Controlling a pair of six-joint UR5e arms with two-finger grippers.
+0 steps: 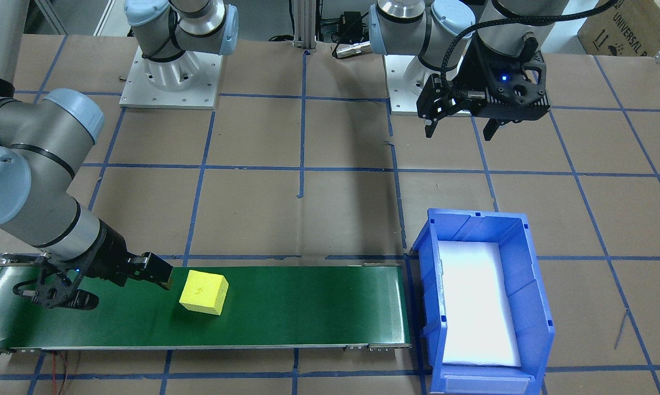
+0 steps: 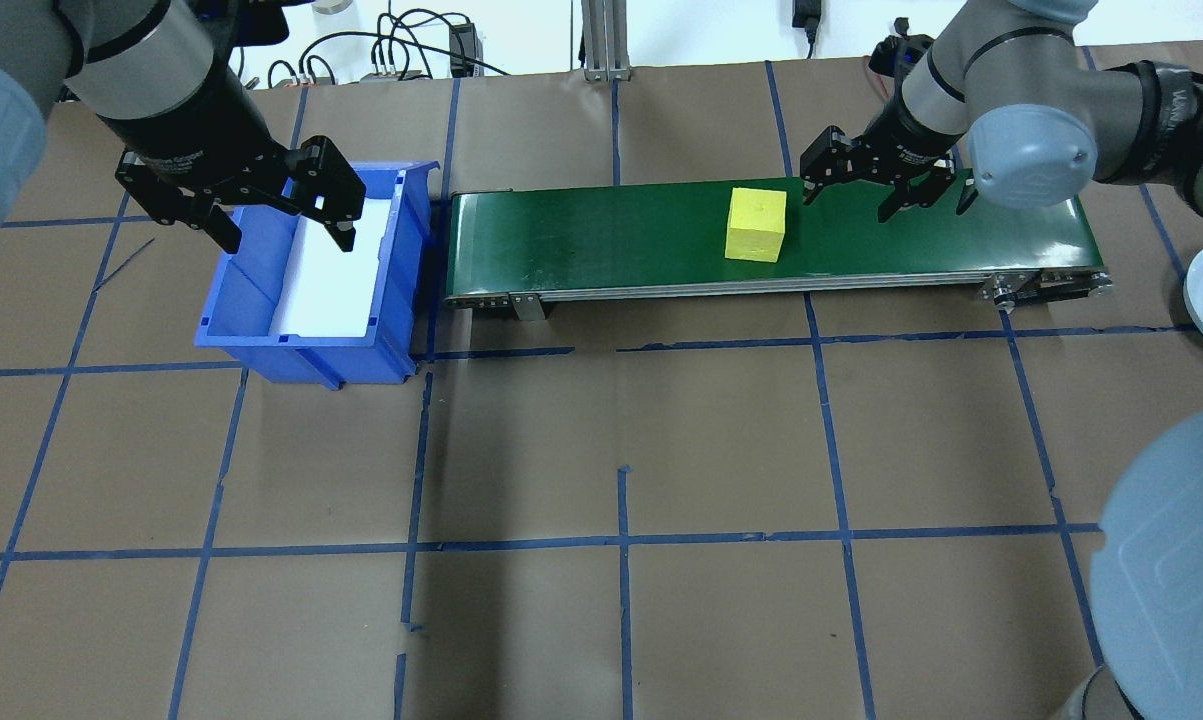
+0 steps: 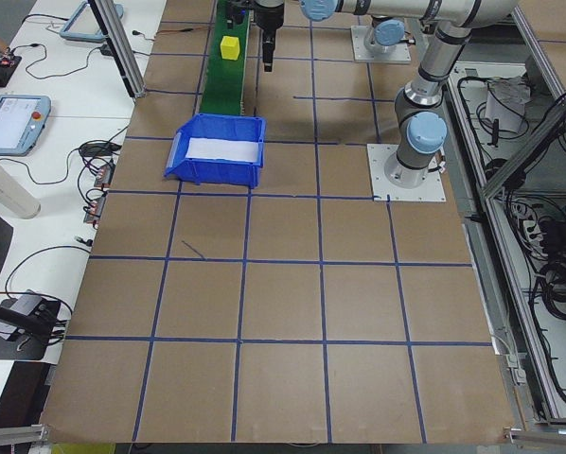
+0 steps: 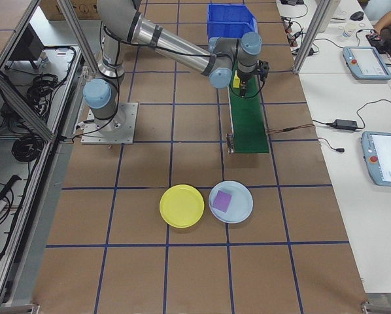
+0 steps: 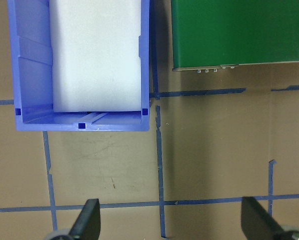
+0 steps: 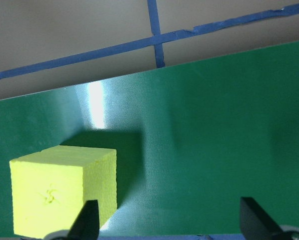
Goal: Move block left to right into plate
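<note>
We note right gripper (image 2: 886,190) spread open, empty; yellow block (image 2: 756,224) lies just beside it, toward conveyor (image 2: 611,245) centre; left arm well apart.

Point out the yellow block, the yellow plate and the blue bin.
yellow block (image 2: 756,224): overhead exterior view, centre of the cube on the belt.
yellow plate (image 4: 181,206): exterior right view, middle of its flat face.
blue bin (image 1: 432,285): exterior front-facing view, its long wall nearest the belt.

Brown table (image 2: 721,450) gridded with blue tape (image 2: 621,540), white benches (image 4: 352,163) alongside.
</note>
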